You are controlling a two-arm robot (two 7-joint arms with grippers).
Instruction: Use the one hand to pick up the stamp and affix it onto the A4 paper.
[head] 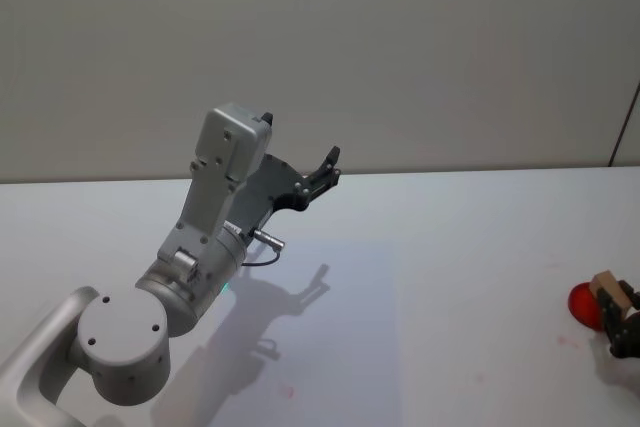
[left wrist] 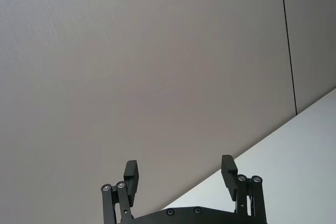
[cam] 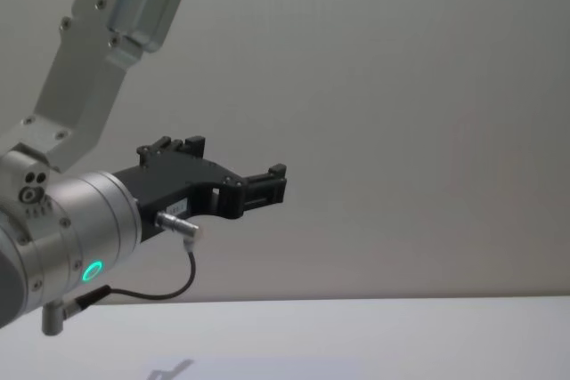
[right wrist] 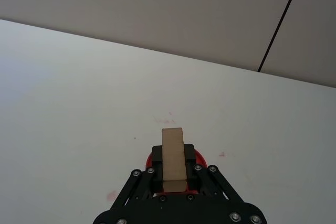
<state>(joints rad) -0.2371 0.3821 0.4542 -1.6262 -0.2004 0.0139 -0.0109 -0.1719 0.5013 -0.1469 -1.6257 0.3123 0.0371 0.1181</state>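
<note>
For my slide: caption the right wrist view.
Right gripper shut on the stamp over a red ink pad on the white table.

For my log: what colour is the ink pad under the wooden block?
Red, beneath the stamp held by the right gripper; clearest in the head view.

I am watching the stamp, a small tan, wooden-looking rectangular block, sitting clamped between the black fingers of the right pincer; its long side is running out from the fingers, the far end sticking clear beyond them; beneath it a red round part is showing, seemingly an ink pad, though I cannot tell for sure; from the head view the stamp is sitting at the right edge, low over the white counter; the A4 paper is lying flat at the middle of the counter, pale, well apart from the stamp.
</note>
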